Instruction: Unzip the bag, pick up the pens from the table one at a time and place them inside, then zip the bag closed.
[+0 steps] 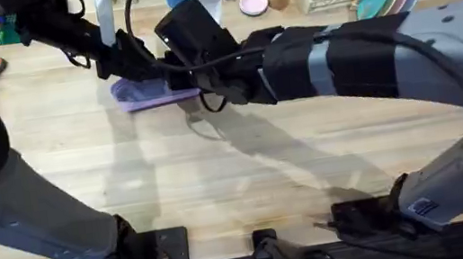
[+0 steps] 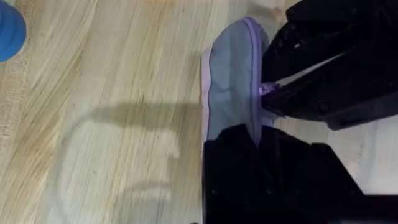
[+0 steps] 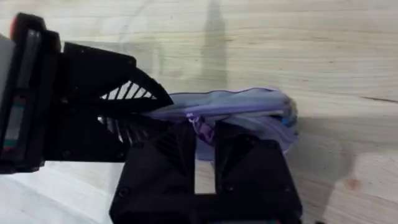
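Lying at upper centre-left of the overhead view, the bag [image 1: 143,94] rests on the table [image 1: 248,182] where both arms meet. Left wrist view: the left gripper [image 2: 258,140] pinches the bag's [image 2: 230,74] end. Right wrist view: the right gripper [image 3: 204,140] is closing on the zipper pull [image 3: 200,126] of the bag [image 3: 249,106].
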